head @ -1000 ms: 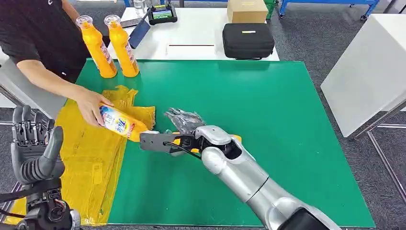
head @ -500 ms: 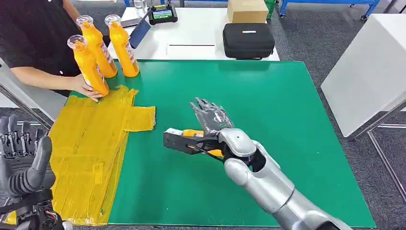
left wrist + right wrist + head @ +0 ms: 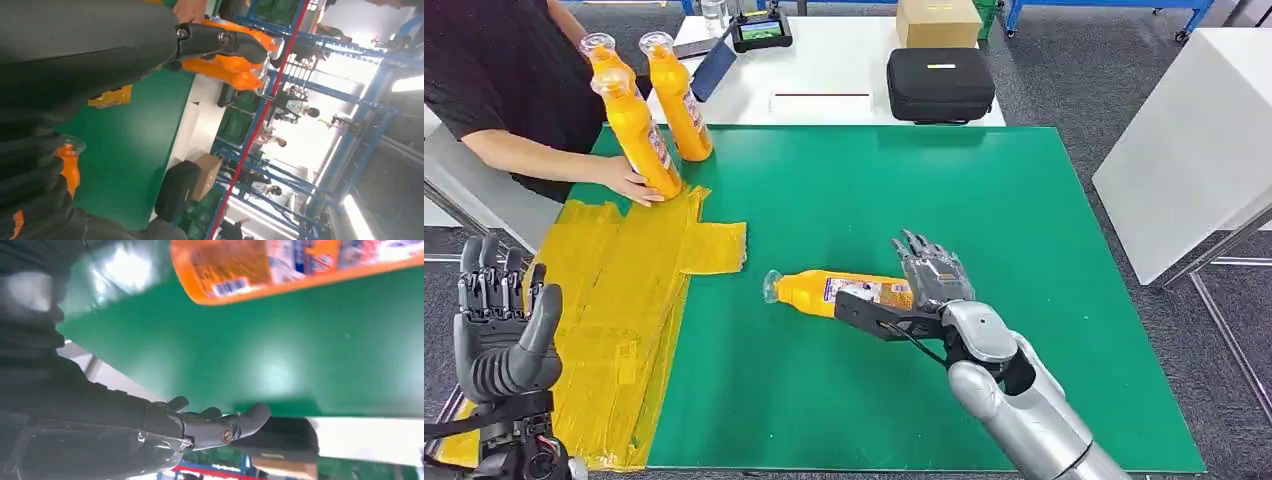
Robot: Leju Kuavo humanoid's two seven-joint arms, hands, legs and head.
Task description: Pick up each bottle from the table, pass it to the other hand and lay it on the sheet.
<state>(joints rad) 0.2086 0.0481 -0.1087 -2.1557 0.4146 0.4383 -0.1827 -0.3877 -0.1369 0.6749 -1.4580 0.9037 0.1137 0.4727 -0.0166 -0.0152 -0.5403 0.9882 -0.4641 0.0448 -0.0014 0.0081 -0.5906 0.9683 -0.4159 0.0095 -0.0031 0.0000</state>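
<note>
An orange bottle (image 3: pixel 839 291) lies on its side on the green mat (image 3: pixel 1024 220), cap toward the yellow sheet (image 3: pixel 614 300). My right hand (image 3: pixel 929 285) is at its base, fingers spread and its camera bracket stretched along the near side. In the right wrist view a strip of green separates this hand (image 3: pixel 220 427) from the bottle (image 3: pixel 280 265). My left hand (image 3: pixel 499 330) is raised at the sheet's near left corner, fingers upright and empty. A person's hand (image 3: pixel 629 180) steadies an upright bottle (image 3: pixel 642 135) at the sheet's far edge. Two more bottles (image 3: pixel 676 95) stand behind it.
A black case (image 3: pixel 941 85) and a cardboard box (image 3: pixel 939 20) sit on the white table (image 3: pixel 824 70) behind the mat. Another white table (image 3: pixel 1194 150) stands to the right. The person leans in at the far left.
The person lifted a bottle off the sheet and stood it by the two upright ones. My right hand drew back to the right, uncovering the lying bottle. My left hand stayed about where it was.
</note>
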